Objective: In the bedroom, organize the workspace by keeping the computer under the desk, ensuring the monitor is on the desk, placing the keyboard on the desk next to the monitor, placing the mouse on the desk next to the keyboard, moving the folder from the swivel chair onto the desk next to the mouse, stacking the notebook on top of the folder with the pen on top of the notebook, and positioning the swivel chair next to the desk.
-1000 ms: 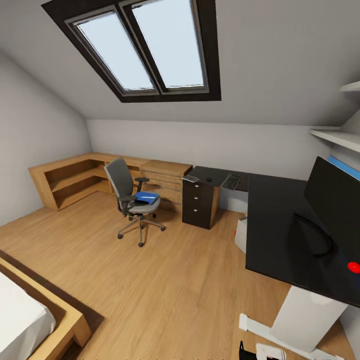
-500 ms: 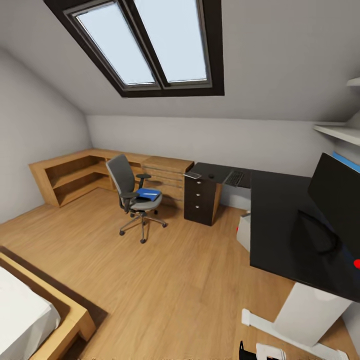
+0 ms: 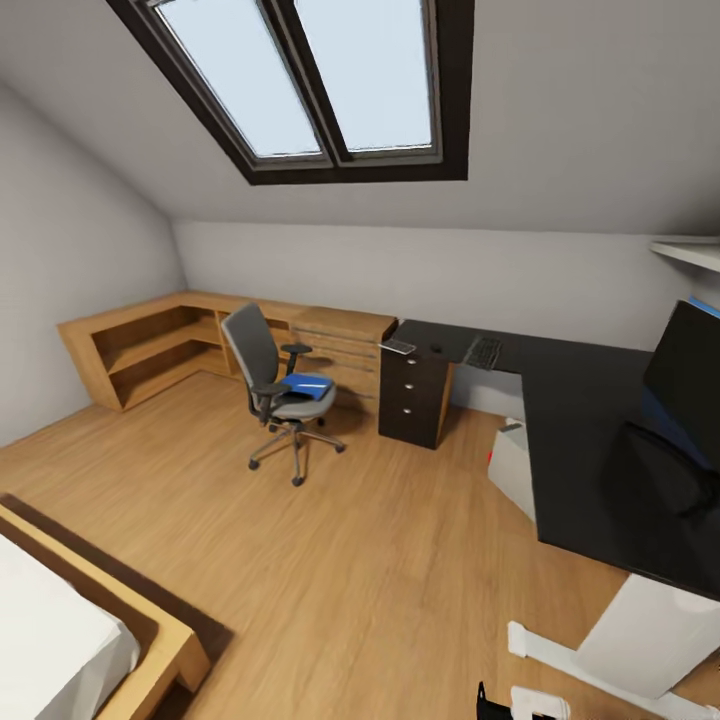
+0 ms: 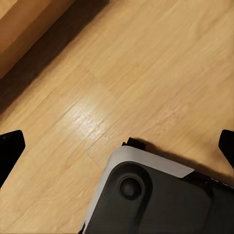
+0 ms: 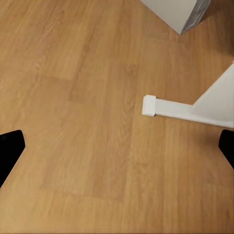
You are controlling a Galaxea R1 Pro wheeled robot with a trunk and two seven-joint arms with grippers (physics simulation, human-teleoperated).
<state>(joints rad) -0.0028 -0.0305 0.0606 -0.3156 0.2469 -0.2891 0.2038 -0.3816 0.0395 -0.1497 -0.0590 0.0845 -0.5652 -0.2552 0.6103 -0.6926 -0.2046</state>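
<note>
The grey swivel chair point(image 3: 270, 385) stands on the floor left of the desk, with the blue folder point(image 3: 306, 386) lying on its seat. The black L-shaped desk point(image 3: 590, 440) carries the monitor point(image 3: 690, 385) at the right. At its far end lie the keyboard point(image 3: 484, 352), the mouse point(image 3: 436, 348) and the grey notebook point(image 3: 397, 346). The light grey computer point(image 3: 517, 468) sits on the floor under the desk. My left gripper point(image 4: 117, 146) and right gripper point(image 5: 117, 148) both hang open over the wooden floor, holding nothing. I cannot make out the pen.
A dark drawer unit point(image 3: 412, 397) supports the desk's far end, beside a light wooden cabinet point(image 3: 345, 345) and corner shelves point(image 3: 140, 350). A bed frame point(image 3: 130, 620) lies at the lower left. The desk's white foot point(image 5: 180, 109) is near my right gripper. My dark base point(image 4: 156, 195) is below the left gripper.
The whole head view has shifted, so the camera has moved: desk and monitor slid toward the right edge. Chair, folder and desk items keep their places in the room.
</note>
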